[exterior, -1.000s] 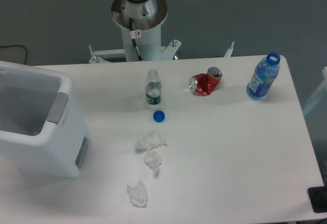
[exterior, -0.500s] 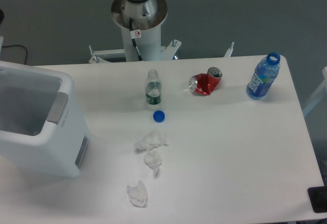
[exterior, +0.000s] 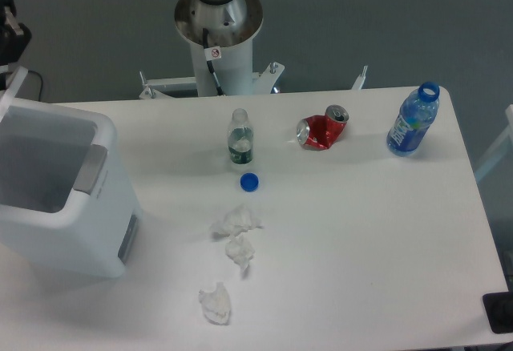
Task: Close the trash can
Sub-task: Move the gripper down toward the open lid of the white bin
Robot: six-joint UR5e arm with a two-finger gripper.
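My gripper (exterior: pixel 11 26) sat at the far left edge of the view, just above the back rim of the trash can (exterior: pixel 76 215), and so little of it showed that I could not tell whether my fingers were apart or together. The trash can stood open on the left side of the table (exterior: pixel 361 231), its grey latch tab (exterior: pixel 90 169) facing the clear bottle (exterior: pixel 240 138), blue cap (exterior: pixel 249 181) and crumpled tissues (exterior: pixel 234 236).
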